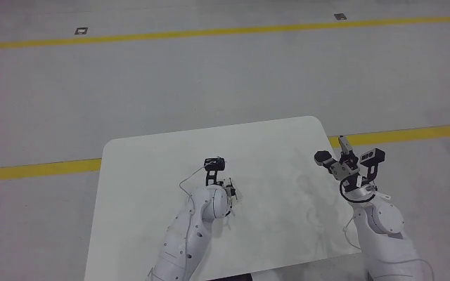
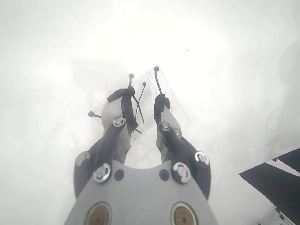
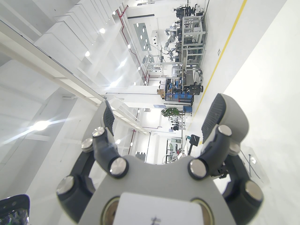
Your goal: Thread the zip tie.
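Here the right pincer (image 3: 163, 101) hovers, spread, at the table (image 1: 140, 211) edge.

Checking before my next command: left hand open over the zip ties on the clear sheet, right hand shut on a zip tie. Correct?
Not quite: the right wrist view shows the right hand open and empty. The left hand is indeed open over the zip ties on the clear sheet.
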`<state>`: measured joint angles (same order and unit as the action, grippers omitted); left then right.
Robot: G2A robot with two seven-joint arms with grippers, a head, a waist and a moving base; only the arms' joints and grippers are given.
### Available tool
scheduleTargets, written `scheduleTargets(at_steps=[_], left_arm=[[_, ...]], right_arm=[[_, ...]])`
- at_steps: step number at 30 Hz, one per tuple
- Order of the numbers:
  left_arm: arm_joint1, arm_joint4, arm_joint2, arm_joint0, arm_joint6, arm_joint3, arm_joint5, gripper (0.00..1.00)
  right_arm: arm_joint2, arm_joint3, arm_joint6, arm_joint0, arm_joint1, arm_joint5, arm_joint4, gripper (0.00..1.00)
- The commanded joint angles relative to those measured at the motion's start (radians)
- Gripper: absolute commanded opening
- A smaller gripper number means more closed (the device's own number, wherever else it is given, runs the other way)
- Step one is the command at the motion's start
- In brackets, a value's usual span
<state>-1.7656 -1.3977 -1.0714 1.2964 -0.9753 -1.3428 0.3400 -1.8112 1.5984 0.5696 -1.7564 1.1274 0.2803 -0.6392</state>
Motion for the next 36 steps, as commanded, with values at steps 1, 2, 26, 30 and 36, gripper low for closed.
scheduleTargets(at_steps=[1, 2, 26, 30, 36], left_arm=[[-0.004, -0.003, -0.003, -0.005, 0.000, 0.010, 0.000, 0.21], [-0.006, -0.003, -0.002, -0.008, -0.003, 0.013, 0.000, 0.20], [-0.006, -0.013, 0.009, -0.009, -0.020, 0.032, 0.000, 0.11], [-0.008, -0.005, 0.008, -0.011, -0.010, 0.047, 0.000, 0.08], [-0.013, 0.001, 0.000, -0.017, -0.008, 0.061, 0.000, 0.00]], right_arm=[[0.000, 0.000, 0.000, 0.000, 0.000, 0.000, 0.000, 1.00], [0.000, 0.000, 0.000, 0.000, 0.000, 0.000, 0.000, 1.00], [0.000, 0.000, 0.000, 0.000, 0.000, 0.000, 0.000, 1.00], [0.000, 0.000, 0.000, 0.000, 0.000, 0.000, 0.000, 1.00], [0.000, 0.000, 0.000, 0.000, 0.000, 0.000, 0.000, 1.00]])
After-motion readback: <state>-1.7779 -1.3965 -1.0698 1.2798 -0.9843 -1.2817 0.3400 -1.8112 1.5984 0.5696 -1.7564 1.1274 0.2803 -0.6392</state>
